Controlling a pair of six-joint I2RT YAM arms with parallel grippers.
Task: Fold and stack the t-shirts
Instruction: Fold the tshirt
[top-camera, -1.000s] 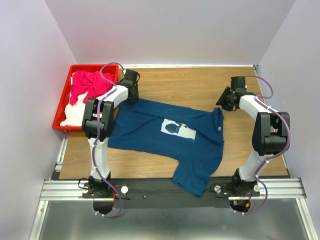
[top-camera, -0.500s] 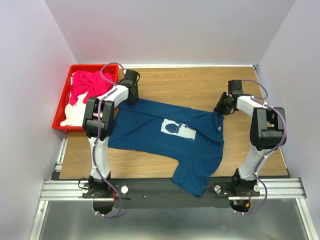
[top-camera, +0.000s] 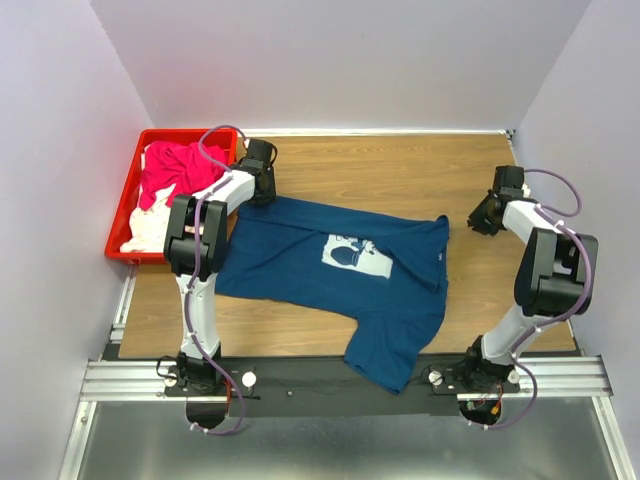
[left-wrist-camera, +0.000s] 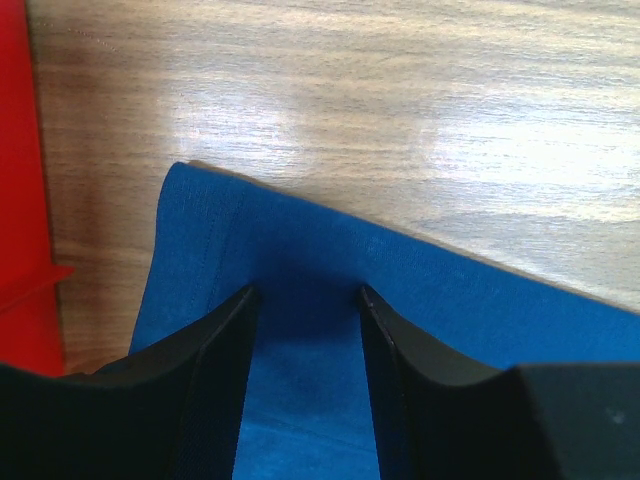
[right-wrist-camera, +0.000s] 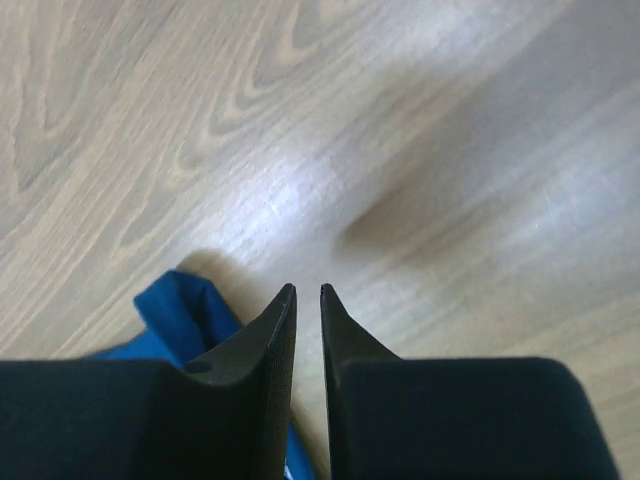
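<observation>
Near edge first: the navy t-shirt (top-camera: 330, 270) lies print-up on the table (top-camera: 400, 180), its long axis running diagonally from far left to near right, and its near end droops over the table edge onto the black rail (top-camera: 300, 375). The right fingers (right-wrist-camera: 265, 370) are over open wood just right of the shirt's right corner, pinched almost together on nothing. The left fingers (left-wrist-camera: 215, 400) stand apart, straddling its far-left edge with cloth flat in the gap. Past that there's open wood across the far side, plus the red crate (top-camera: 125, 195) far left holding a pink t-shirt (top-camera: 175, 170) and a white t-shirt (top-camera: 150, 225).
</observation>
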